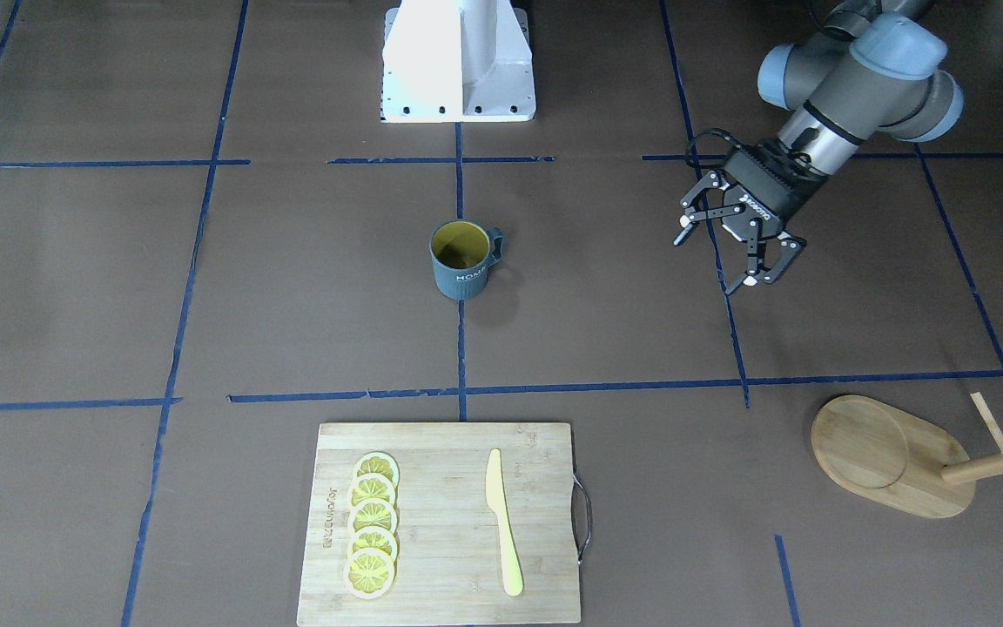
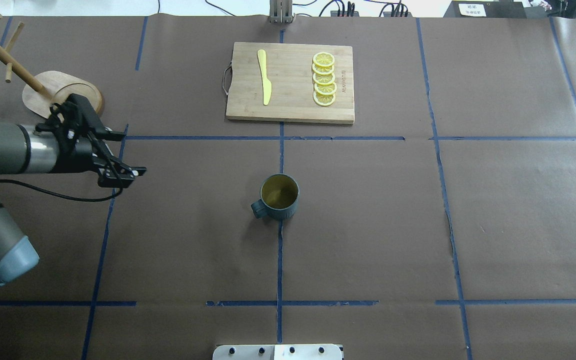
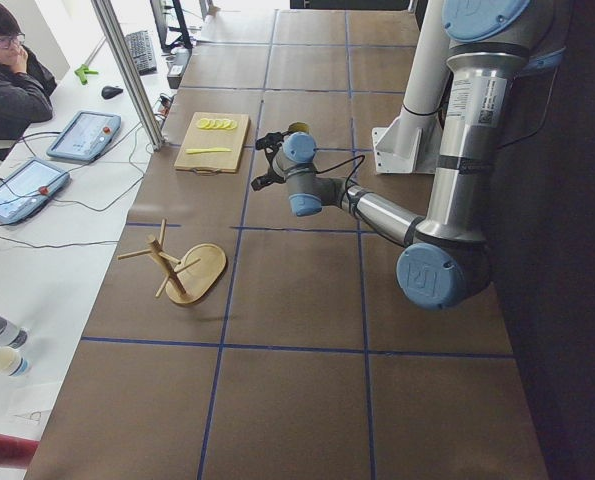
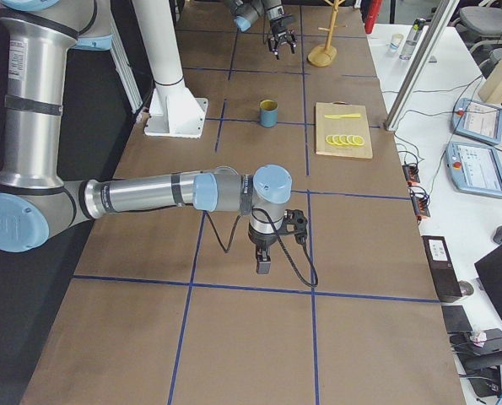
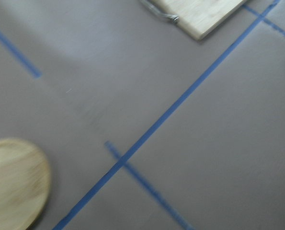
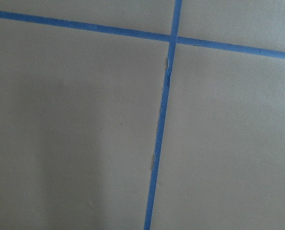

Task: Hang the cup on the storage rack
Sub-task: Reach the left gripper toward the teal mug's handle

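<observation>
The cup stands upright in the middle of the table, on the centre line of blue tape. Its mouth is up, so the yellow inside shows. Its loop handle points toward the robot's left, and the white "HOME" lettering faces the operators' side.

The storage rack stands well apart from the cup, at the far corner on the robot's left. Its oval base lies flat on the table and thin pegs branch off its pole.

The left gripper hangs above the table between cup and rack, nearer the rack, with its fingers spread wide apart and empty. Its wrist view is blurred and catches only the edge of the rack's base and a corner of the cutting board.

The right gripper points down far out on the robot's right, well away from the cup and high over the paper. Only the side camera shows it, and its fingers stand wide open.

Beyond the cup, on the operators' side, the bamboo cutting board carries a row of lemon slices and a yellow knife lying apart from them. The board's metal handle is on the edge toward the robot's left.

A person sits at a side desk.
</observation>
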{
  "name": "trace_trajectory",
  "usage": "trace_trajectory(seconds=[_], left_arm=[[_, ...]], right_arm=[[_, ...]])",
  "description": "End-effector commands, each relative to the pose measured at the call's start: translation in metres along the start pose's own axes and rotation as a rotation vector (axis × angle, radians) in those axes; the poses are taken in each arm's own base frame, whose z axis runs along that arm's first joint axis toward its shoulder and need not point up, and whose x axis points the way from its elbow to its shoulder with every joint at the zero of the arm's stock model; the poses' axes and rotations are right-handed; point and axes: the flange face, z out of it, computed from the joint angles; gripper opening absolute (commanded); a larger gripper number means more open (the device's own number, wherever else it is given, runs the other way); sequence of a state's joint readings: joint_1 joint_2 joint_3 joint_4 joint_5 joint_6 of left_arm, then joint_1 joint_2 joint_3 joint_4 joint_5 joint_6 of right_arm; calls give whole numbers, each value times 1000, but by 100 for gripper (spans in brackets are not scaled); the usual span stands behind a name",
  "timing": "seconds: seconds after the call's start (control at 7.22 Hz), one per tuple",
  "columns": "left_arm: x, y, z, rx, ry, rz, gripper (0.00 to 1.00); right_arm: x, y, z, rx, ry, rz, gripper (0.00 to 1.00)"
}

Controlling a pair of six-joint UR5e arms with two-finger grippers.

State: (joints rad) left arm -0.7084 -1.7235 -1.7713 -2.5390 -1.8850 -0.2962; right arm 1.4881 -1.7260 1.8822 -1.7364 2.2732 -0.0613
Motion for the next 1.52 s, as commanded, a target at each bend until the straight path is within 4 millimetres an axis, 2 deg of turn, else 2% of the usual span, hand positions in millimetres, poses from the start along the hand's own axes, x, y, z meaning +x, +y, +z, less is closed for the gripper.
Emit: trace_trajectory(seconds=[0.0, 0.14, 0.28, 0.42, 0.69, 0.97, 1.38], left_arm=[[52, -15, 47, 112, 84, 59, 100], [92, -10, 85, 153, 61, 71, 100], [146, -8, 110, 190, 68, 75, 100], [169, -4, 121, 194, 79, 77, 100], [197, -13, 132, 220, 66, 75, 100], [221, -31, 159, 236, 49, 70, 100], [221, -32, 162, 232, 47, 72, 99]], right_arm=[[0, 0, 0, 0, 0, 3, 100], [0, 1, 0, -1, 0, 5, 100], [0, 0, 0, 0, 0, 6, 100], [0, 0, 0, 0, 1, 6, 100], [-1, -1, -1, 2, 0, 5, 100], [-5, -7, -6, 13, -1, 7, 100], [-5, -7, -6, 13, -1, 7, 100]])
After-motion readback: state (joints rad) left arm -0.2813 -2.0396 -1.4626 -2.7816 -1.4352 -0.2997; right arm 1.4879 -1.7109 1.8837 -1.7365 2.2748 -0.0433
